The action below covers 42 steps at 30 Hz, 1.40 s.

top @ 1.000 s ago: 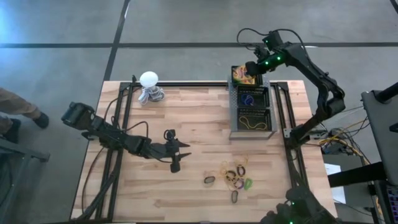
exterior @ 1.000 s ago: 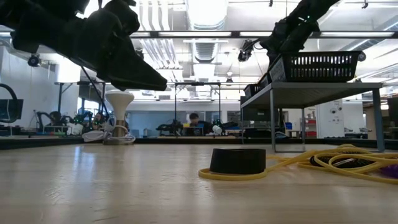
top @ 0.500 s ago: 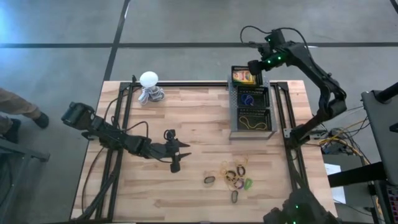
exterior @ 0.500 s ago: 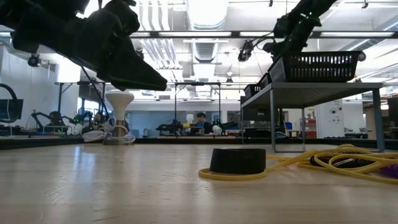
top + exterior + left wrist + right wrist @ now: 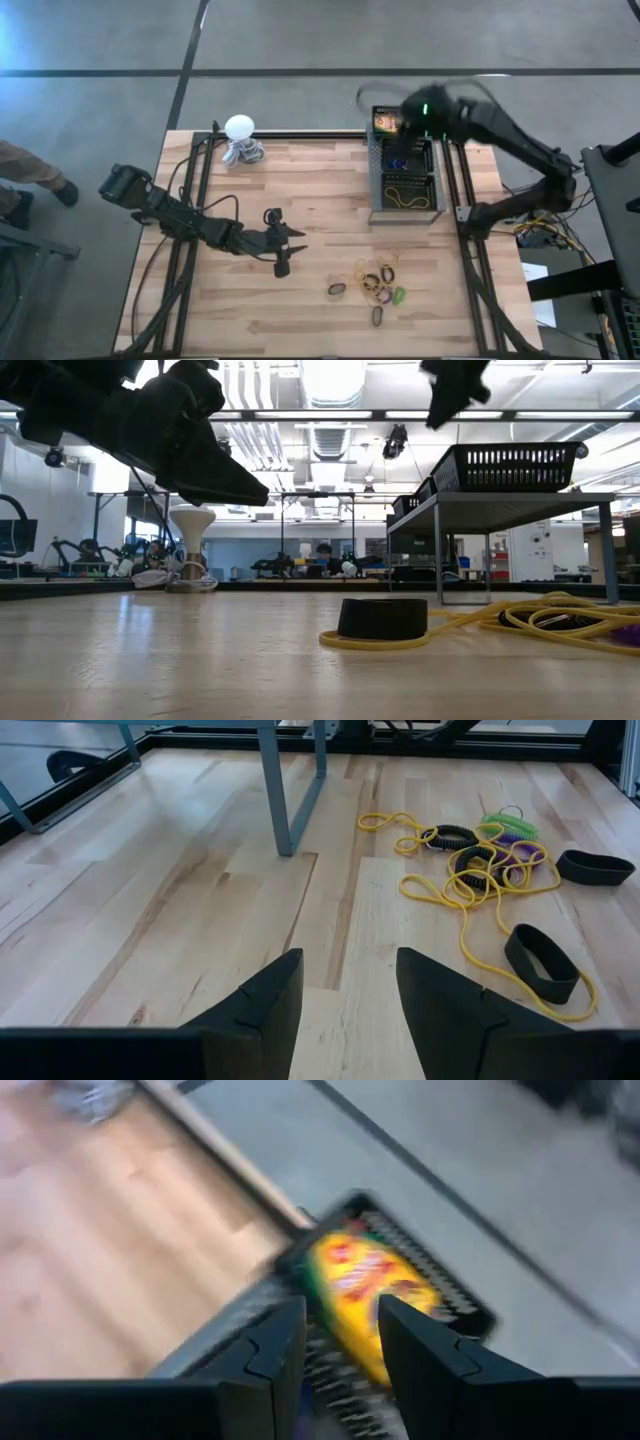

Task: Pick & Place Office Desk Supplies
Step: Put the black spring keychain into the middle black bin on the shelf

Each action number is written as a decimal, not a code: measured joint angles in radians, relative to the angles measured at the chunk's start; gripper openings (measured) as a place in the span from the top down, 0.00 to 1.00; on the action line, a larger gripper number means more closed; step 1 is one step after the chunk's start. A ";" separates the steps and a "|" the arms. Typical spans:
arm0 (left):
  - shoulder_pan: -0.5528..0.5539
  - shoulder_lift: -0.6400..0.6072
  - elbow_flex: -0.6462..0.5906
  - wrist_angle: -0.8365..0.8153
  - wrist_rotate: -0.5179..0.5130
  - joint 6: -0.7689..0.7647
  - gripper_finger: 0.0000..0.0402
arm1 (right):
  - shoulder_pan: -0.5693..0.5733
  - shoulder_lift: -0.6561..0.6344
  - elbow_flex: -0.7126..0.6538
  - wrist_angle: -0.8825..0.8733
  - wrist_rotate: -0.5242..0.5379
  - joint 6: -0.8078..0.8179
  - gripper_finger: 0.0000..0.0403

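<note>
A yellow-and-green box (image 5: 386, 122) lies in the far compartment of the black mesh tray (image 5: 437, 180); it also shows, blurred, in the right wrist view (image 5: 368, 1283). A blue ring (image 5: 400, 158) lies in the middle compartment and rubber bands (image 5: 405, 195) in the near one. More yellowish bands and coloured rings (image 5: 378, 285) lie piled on the table, also in the left wrist view (image 5: 480, 860). My right gripper (image 5: 340, 1310) hovers open and empty over the tray's far end (image 5: 415, 122). My left gripper (image 5: 350, 960) waits open above the table's middle (image 5: 285, 240).
A white ball-topped object with a grey coiled base (image 5: 240, 140) stands at the far left of the table. The tray sits raised on a grey legged stand (image 5: 510, 465). Black bands (image 5: 540, 948) lie beside the pile. Bare wood lies between my left gripper and the pile.
My right arm has swung fast, blurred in the high view. Its gripper has risen and turned, still over the box at the tray's far end. The box stays in its compartment.
</note>
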 joint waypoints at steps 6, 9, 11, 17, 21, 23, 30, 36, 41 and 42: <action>0.000 0.000 0.000 0.000 0.000 -0.001 0.58 | 0.488 -0.056 -0.091 -0.003 0.178 0.174 0.73; 0.000 0.000 0.000 0.000 0.000 -0.003 0.58 | 0.718 -0.044 -0.152 -0.002 0.293 0.300 0.75; 0.000 0.000 0.000 0.000 0.000 -0.005 0.58 | 0.846 -0.031 -0.203 0.012 0.349 0.385 0.76; 0.000 0.000 0.000 0.000 0.000 -0.008 0.58 | 1.088 0.041 -0.367 0.078 0.336 0.687 0.78; 0.000 0.000 0.000 0.001 0.000 -0.008 0.58 | 1.142 0.093 -0.443 0.110 0.134 0.895 0.74; 0.000 0.000 0.000 0.001 0.000 -0.008 0.58 | 1.154 0.121 -0.489 0.167 0.074 0.960 0.70; 0.000 0.000 0.000 0.001 0.000 -0.008 0.58 | 1.137 0.227 -0.607 0.325 -0.031 1.118 0.58; 0.000 0.000 0.000 0.001 0.000 -0.008 0.58 | 1.123 0.259 -0.668 0.338 -0.049 1.302 0.59; 0.000 0.000 0.000 0.001 0.000 -0.008 0.58 | 1.122 0.263 -0.714 0.399 -0.049 1.366 0.63; 0.000 0.000 0.000 0.001 0.000 -0.008 0.58 | 1.121 0.263 -0.724 0.435 -0.049 1.365 0.64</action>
